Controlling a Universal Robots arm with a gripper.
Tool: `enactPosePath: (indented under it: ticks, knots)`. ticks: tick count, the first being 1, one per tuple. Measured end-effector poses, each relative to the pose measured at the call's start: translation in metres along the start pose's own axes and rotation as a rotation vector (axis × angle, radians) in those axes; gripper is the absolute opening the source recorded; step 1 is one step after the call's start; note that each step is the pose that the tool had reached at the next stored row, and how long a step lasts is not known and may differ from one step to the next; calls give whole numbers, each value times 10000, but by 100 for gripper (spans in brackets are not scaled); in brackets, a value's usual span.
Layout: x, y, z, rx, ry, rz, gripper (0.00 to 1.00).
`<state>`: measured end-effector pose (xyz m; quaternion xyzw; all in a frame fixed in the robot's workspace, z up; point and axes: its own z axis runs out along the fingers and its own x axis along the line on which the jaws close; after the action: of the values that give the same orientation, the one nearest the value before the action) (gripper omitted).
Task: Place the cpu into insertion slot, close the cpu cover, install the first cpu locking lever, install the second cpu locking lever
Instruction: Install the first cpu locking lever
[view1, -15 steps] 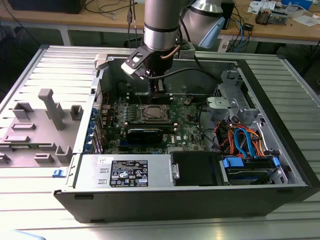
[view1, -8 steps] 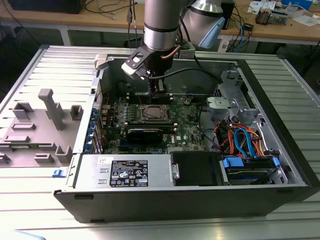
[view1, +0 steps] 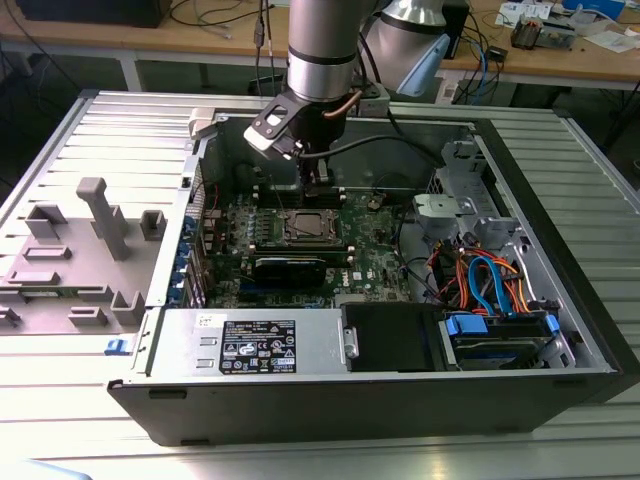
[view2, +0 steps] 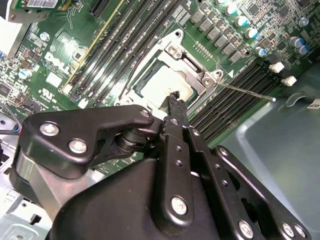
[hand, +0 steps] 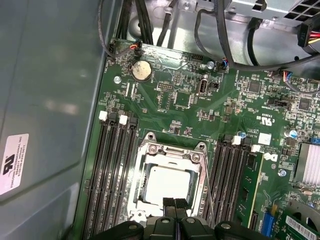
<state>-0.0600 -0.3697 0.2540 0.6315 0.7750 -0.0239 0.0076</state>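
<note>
The cpu (hand: 167, 184) lies flat in the insertion slot (hand: 145, 200), its pale silver top (view2: 162, 84) showing through the window of the cpu cover (hand: 172, 150). The cover's silver frame (view2: 192, 67) lies down over the socket. A thin metal locking lever (view2: 247, 92) stands up at a slant from the socket's corner. My gripper (hand: 175, 203) hangs just above the socket's edge, fingers shut together with nothing between them; in the second wrist view the gripper (view2: 175, 96) has its tips over the cpu's rim. In the exterior view the gripper (view1: 318, 178) sits above the socket (view1: 305, 226) inside the open case.
Long black memory slots (hand: 112, 170) flank the socket on both sides. A black card (view1: 290, 268), a power supply (view1: 255, 345), a drive cage with blue and orange cables (view1: 490, 285) and the case walls (view1: 560, 220) hem in the board. A grey fixture (view1: 100, 215) stands at the exterior view's left.
</note>
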Motion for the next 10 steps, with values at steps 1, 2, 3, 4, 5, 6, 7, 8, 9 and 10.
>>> enactPosePath:
  ticks: [1, 2, 3, 4, 5, 6, 7, 8, 9, 10]
  knots:
    - [0, 0, 0, -1, -1, -36, 11]
    - [0, 0, 0, -3, -2, -66, 11]
    - [0, 0, 0, -5, -3, -113, 11]
    - [0, 0, 0, -7, -4, -153, 11]
    - [0, 0, 0, -7, -4, -171, 11]
    - [0, 0, 0, -10, -7, -245, 11]
    - [0, 0, 0, -12, -8, -288, 11]
    - [0, 0, 0, -15, -9, -349, 11]
    - [0, 0, 0, -17, -10, -397, 11]
    - [0, 0, 0, -18, -12, -435, 11]
